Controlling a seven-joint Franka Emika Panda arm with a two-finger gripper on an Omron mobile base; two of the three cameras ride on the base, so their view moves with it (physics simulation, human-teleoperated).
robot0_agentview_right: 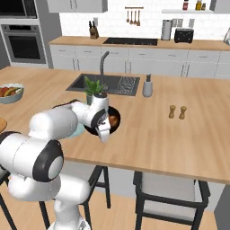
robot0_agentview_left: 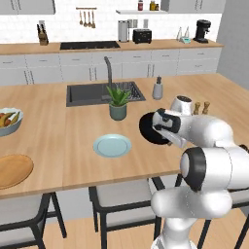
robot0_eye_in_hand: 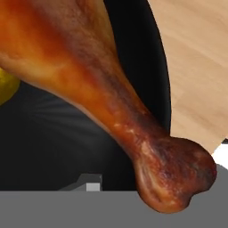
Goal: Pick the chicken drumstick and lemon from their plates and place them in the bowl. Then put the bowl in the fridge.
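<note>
You had the arm reaching low over the surface point(robot0_agentview_left: 58, 112), its hand down at the near edge of the black bowl point(robot0_agentview_left: 146, 127). The fingers point(robot0_agentview_right: 104, 134) sat right at that bowl's rim, but the hand blocked the base views and the hand view did not show the tips, so you could not tell whether they were clenched, released or grasping the rim.

The drumstick point(robot0_eye_in_hand: 102, 93) lay inside the bowl, its orange-brown meat running down to the knobby bone end close to the hand camera. From the right base view it showed as a brown lump point(robot0_agentview_right: 113, 120) just beyond the hand. The lemon point(robot0_eye_in_hand: 6, 87) was in the bowl too, a yellow sliver tucked beside the meaty part of the drumstick.

The pale blue-green plate point(robot0_agentview_left: 112, 145) was bare and lay just left of the bowl, in front of the potted plant point(robot0_agentview_left: 118, 102). The wooden plate point(robot0_agentview_left: 12, 170) was also bare, well off to the left near the front edge, with the fruit bowl point(robot0_agentview_left: 7, 121) behind it. The sink point(robot0_agentview_left: 104, 92) lay behind the plant, and two small shakers point(robot0_agentview_right: 177, 112) stood apart to the right.
</note>
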